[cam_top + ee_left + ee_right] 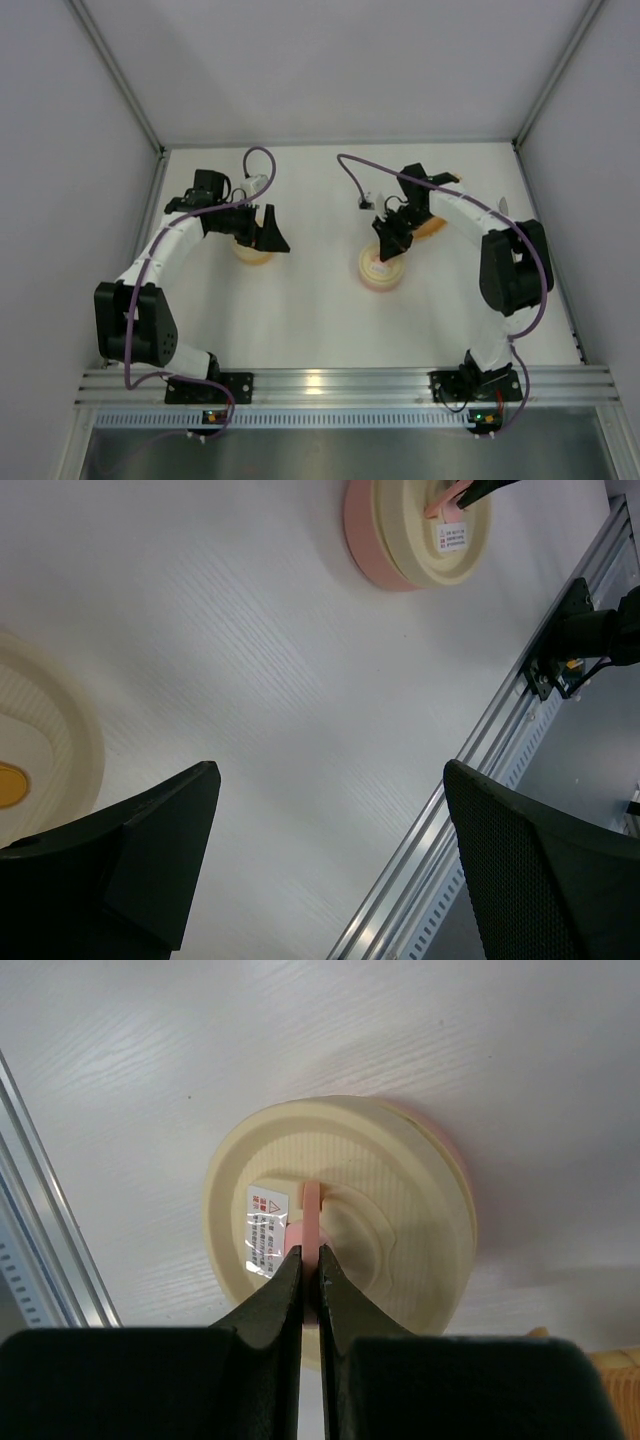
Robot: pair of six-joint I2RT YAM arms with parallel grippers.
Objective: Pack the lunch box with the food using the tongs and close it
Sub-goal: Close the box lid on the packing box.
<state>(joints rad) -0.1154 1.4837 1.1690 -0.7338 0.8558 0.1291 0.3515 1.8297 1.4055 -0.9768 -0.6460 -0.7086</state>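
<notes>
On table (320, 325): one pink tub (378, 278), one yellow tub (250, 257).

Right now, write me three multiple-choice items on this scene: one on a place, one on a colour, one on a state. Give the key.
1. Where is the right gripper?
A. At the lid of the pink tub.
B. Raised high, touching nothing.
C. Parked at the far left.

2. What colour is the tab on that lid?
A. Green.
B. Pink.
C. Blue.

3. How does the left gripper stand?
A. Shut tight.
B. Shut on a lid.
C. Open, with nothing between its fingers.

Key:
1 A: its wrist view shows it closed right at the cream lid.
2 B: the tab pinched there is pink.
3 C: its wrist view shows the fingers far apart with nothing between them.
</notes>
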